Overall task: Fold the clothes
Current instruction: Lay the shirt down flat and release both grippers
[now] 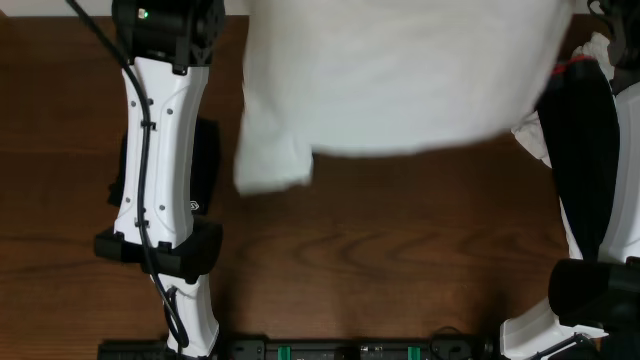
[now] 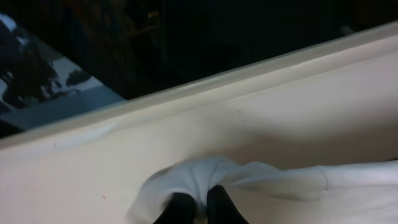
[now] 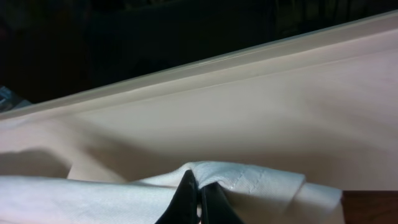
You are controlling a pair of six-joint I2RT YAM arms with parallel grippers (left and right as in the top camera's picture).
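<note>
The clothes here are a large white T-shirt (image 1: 400, 70) spread across the top middle of the overhead view, blurred, with one sleeve (image 1: 272, 165) hanging toward the table. No print shows. In the left wrist view my left gripper (image 2: 199, 208) is shut, its black fingers (image 2: 177, 211) pinching a bunched fold of the white cloth (image 2: 199, 177). My right gripper (image 3: 198, 196) is shut too, pinching a stitched hem fold of the shirt (image 3: 249, 177). Both sets of fingertips are hidden in the overhead view.
The brown wooden table (image 1: 380, 250) lies below the shirt. My left arm (image 1: 160, 150) runs up the left side over a black object (image 1: 205, 160). My right arm (image 1: 590, 180) stands at the right edge with more white cloth (image 1: 530, 135) beside it.
</note>
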